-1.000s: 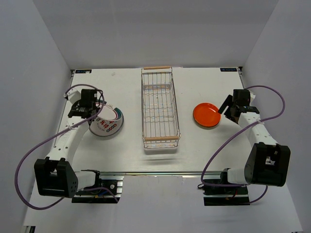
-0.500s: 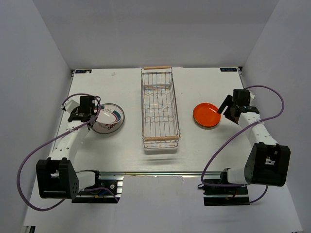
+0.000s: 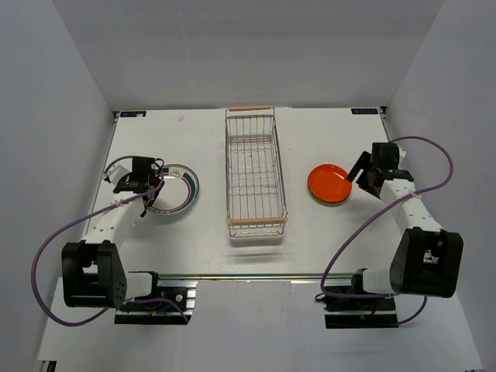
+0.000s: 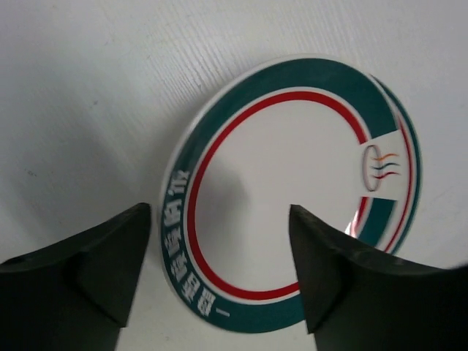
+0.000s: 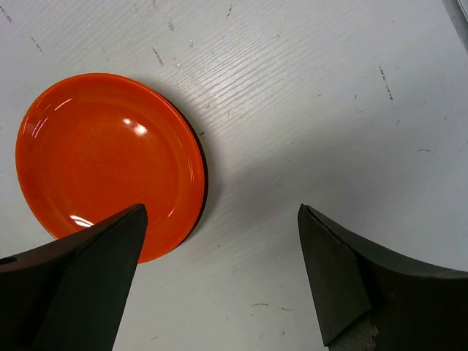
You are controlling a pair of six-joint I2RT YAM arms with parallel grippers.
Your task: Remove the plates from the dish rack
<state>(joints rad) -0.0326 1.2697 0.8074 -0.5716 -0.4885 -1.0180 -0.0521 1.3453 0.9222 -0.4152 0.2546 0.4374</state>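
A white plate with a teal rim and a red ring (image 3: 177, 190) lies on top of another plate on the table left of the dish rack (image 3: 254, 172). My left gripper (image 3: 153, 195) hangs over its left edge. In the left wrist view the plate (image 4: 292, 183) lies below the gripper (image 4: 219, 219), whose jaws are open and touch nothing. No plates show in the rack. An orange-red plate (image 3: 329, 184) lies flat right of the rack. My right gripper (image 3: 359, 172) is beside it, open. In the right wrist view the plate (image 5: 102, 161) sits under the left finger (image 5: 88, 278) of that gripper (image 5: 221, 219).
The chrome wire rack runs front to back mid-table, with a wooden handle at the far end (image 3: 249, 108) and another at the near end (image 3: 256, 222). White walls enclose the table on three sides. Purple cables loop off both arms.
The left gripper lowered the tilted plate onto the plate already on the table and opened its jaws. The right arm and the orange-red plate have not moved.
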